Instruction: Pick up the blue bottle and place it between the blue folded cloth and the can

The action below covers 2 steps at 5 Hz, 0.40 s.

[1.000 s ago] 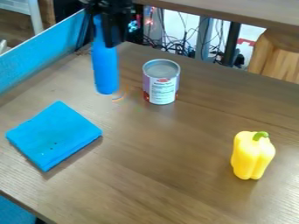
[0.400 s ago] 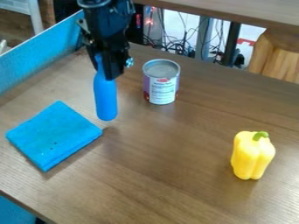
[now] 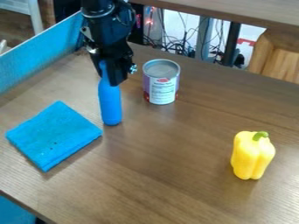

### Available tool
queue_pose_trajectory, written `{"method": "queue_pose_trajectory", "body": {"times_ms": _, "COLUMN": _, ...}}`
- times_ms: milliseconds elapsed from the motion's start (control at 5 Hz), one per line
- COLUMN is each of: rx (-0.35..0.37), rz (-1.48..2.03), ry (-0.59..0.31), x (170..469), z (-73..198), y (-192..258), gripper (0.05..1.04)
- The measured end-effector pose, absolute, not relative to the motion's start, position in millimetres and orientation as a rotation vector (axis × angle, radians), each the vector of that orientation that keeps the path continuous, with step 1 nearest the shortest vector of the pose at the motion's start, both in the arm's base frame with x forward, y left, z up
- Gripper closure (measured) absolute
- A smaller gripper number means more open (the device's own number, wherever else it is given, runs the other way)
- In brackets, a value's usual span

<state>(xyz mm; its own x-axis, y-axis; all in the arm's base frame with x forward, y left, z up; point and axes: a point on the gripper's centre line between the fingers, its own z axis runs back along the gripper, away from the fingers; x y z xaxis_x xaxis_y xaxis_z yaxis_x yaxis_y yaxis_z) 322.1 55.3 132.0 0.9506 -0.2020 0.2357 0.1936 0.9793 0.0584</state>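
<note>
Pincer (image 3: 112,72) closed on top of blue bottle (image 3: 109,105), upper L of frame | upright, nr can (image 3: 161,83) | risk: hi grip, base could swing; poss. topple on bench (image 3: 169,175) if released tilted

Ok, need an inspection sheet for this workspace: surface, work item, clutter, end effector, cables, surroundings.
Surface: brown wood-grain table, no damage seen.
Work item: blue bottle, roughly upright; base contact with table can't be told.
Clutter: folded blue cloth, standing can, upright yellow pepper.
End effector: black end effector, on the bottle's upper part, holding it.
Cables: tangled cables behind the table.
Surroundings: blue panel along the far left edge.
</note>
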Motion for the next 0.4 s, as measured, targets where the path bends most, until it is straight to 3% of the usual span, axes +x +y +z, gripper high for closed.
{"method": "queue_pose_trajectory", "body": {"times_ms": 200, "rx": 0.032, "rz": -0.185, "ry": -0.257, "x": 323.2, "z": 128.4, "y": 54.8, "gripper": 0.644}}
{"method": "queue_pose_trajectory", "body": {"times_ms": 400, "rx": 0.029, "rz": -0.178, "ry": -0.251, "x": 322.4, "z": 128.5, "y": 54.6, "gripper": 0.332}}
